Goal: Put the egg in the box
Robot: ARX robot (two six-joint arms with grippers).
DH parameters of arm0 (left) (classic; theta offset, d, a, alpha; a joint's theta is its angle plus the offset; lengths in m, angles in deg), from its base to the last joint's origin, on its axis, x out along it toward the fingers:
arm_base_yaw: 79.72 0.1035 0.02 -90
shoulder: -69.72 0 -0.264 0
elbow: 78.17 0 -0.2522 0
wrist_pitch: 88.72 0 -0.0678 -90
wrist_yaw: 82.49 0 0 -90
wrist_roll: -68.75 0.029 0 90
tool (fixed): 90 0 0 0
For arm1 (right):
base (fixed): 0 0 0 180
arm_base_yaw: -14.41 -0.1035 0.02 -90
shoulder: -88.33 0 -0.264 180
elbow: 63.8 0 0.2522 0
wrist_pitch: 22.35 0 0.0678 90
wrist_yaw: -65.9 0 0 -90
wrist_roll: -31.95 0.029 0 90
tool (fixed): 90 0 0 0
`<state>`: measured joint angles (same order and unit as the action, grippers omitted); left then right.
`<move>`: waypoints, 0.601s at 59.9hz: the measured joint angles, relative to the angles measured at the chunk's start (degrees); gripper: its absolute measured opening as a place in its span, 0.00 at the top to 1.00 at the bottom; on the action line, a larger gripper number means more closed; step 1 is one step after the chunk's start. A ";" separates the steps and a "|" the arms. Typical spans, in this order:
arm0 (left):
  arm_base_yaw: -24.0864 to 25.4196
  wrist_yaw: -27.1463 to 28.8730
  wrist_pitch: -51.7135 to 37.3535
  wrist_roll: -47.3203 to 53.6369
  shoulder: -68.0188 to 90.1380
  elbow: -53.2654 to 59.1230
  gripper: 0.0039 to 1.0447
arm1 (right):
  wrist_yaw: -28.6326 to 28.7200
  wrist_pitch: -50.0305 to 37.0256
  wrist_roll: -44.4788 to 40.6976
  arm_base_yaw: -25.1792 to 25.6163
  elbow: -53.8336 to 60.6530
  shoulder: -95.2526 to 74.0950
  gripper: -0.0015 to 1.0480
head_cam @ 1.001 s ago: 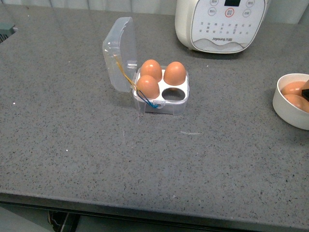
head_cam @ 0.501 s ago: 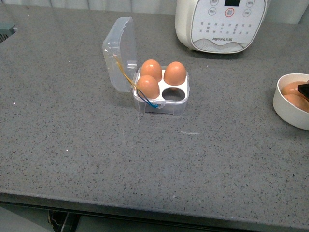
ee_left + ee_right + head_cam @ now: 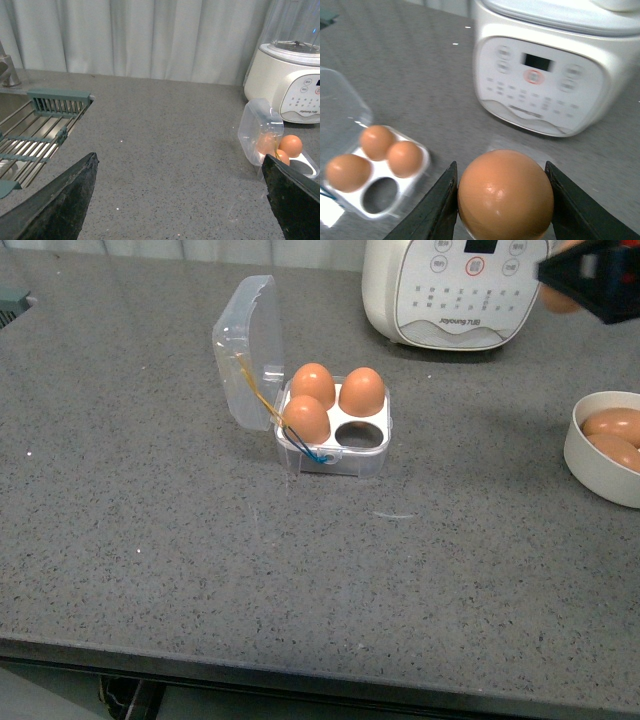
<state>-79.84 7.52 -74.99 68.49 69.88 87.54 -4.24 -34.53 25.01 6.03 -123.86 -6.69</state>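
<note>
Egg point(image 3: 505, 192) aloft over the grey counter point(image 3: 150, 540), pinched across its broad middle between the two dark fingers of the right gripper point(image 3: 504, 206), jaws closed only to the shell's width, near the white kitchen appliance point(image 3: 460, 290) and well apart from the box point(image 3: 340, 462). In the front view, only a sliver of orange shell showing behind that gripper at the upper right. Judged light, rigid and brittle, with a smooth, glossy, probably slippery shell: best held gently at the widest girth, as here, with no more squeeze than needed to stop a slip; likely to crack under a hard clamp or a drop. Left gripper point(image 3: 178, 156) parted wide, holding nothing, over open counter near a sink rack point(image 3: 45, 130). Count: one clear box, lid point(image 3: 245, 350) swung upright; four slots, three filled with brown eggs point(image 3: 313, 385) at the two rear places and the front left, one empty slot point(image 3: 359, 434) at the front right; one white bowl point(image 3: 590, 475) at the right edge with two more eggs point(image 3: 612, 425) visible; six eggs in sight altogether; two grippers, one loaded. Remaining, by this reading: carry to the vacant slot, lower, release.
</note>
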 joint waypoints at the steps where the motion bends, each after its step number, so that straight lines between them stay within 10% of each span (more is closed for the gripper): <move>1: 0.00 0.00 0.00 0.00 0.00 0.00 0.06 | -0.04 0.20 0.09 -0.63 -0.33 -0.28 0.59; 14: 0.00 0.00 0.00 0.00 0.00 0.00 0.06 | -1.70 3.30 1.20 -11.58 -6.25 -9.44 0.59; 36: 0.00 0.00 0.00 0.02 0.00 0.00 0.06 | -2.56 3.74 2.40 -14.21 -6.93 -13.35 0.59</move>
<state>-79.84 7.52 -74.99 68.52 69.88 87.54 -6.80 -30.79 27.42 -8.18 -130.79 -20.05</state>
